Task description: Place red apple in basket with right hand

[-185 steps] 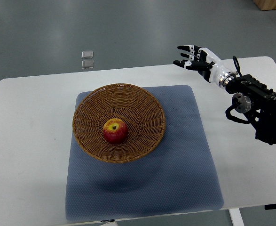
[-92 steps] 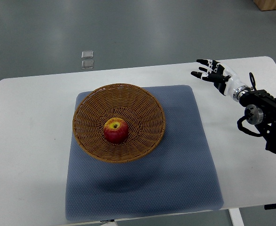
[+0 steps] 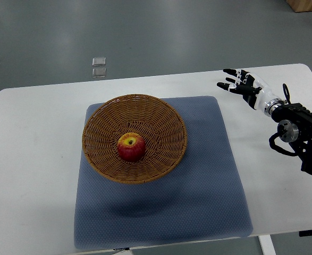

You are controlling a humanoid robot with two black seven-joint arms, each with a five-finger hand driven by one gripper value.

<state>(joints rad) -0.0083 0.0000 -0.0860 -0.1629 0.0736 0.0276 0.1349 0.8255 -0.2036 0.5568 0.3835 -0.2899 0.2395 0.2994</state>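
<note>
Resting in the basket [image 3: 161,119], red apple [image 3: 131,147]; right robot hand [image 3: 243,85] splayed, empty.

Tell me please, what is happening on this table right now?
A red apple already lies inside the wicker basket, which stands on a blue-grey mat on the white table. The robot's right hand holds nothing; its fingers are spread, and it hangs over the table's far right part, clear of the basket. Nothing is touching the apple. The left arm is not visible.
</note>
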